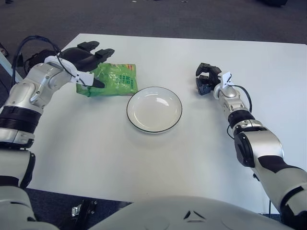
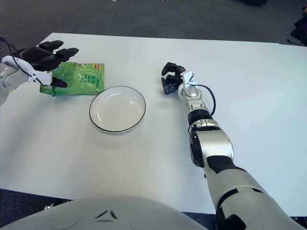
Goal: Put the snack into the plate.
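Note:
A green snack bag (image 1: 116,79) lies flat on the white table (image 1: 144,158), just left of and behind an empty white plate (image 1: 154,109) with a dark rim. My left hand (image 1: 97,65) is over the bag's left end. Its fingers are spread past the bag's far edge and the thumb points down at the near-left corner, so it stands open with nothing held. My right hand (image 1: 205,79) shows to the right of the plate with its fingers curled on nothing.
The table's far edge (image 1: 192,39) runs along dark floor. Its left edge passes close to my left forearm (image 1: 33,91). Bare tabletop lies in front of the plate and out to the right.

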Available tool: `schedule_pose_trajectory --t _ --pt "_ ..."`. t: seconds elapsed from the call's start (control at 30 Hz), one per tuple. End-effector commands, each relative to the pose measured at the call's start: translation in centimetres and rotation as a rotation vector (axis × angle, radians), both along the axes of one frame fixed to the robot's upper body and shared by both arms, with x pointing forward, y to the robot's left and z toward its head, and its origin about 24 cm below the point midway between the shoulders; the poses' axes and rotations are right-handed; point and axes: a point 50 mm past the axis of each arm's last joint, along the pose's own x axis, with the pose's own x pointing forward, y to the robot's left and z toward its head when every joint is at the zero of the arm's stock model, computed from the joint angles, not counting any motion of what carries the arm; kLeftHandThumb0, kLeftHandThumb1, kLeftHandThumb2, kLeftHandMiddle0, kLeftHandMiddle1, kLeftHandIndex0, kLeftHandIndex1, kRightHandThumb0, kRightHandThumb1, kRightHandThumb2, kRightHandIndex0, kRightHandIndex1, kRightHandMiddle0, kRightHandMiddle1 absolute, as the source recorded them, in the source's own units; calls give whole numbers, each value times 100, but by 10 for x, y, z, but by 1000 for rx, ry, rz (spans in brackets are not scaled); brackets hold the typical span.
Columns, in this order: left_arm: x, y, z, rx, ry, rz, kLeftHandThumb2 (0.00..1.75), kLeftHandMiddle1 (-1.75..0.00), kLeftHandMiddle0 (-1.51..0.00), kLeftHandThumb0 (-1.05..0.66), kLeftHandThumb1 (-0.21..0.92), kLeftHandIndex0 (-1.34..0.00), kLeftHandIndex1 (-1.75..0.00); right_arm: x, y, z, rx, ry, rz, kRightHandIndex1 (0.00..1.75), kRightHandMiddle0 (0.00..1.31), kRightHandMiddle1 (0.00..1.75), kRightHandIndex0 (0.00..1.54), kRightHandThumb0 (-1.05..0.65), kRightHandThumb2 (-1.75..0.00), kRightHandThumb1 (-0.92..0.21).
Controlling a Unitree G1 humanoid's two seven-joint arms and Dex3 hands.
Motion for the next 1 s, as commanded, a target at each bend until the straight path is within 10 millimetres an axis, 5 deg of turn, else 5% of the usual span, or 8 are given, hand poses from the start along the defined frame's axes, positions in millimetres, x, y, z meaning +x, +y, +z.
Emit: schedule_pose_trajectory --t 0.0,0.47,0.67,0.97 --pt "4 -5 -5 -15 26 -1 31 0 0 -105 92 0 0 -21 -2 -45 -23 196 -2 175 69 168 83 -1 -168 2" --pt "17 -8 -56 -59 107 95 27 0 0 -105 92 0 0 -21 -3 -44 -44 187 14 175 68 167 82 -1 -166 0" --pt "19 -19 -108 -134 160 177 33 0 0 -105 92 0 0 -21 -4 -44 -67 184 16 175 69 168 82 -1 -167 1" --pt "17 -38 -130 -216 164 172 49 -1 -2 -105 92 0 -9 -22 -3 -45 -70 186 24 175 70 166 83 -1 -167 1"
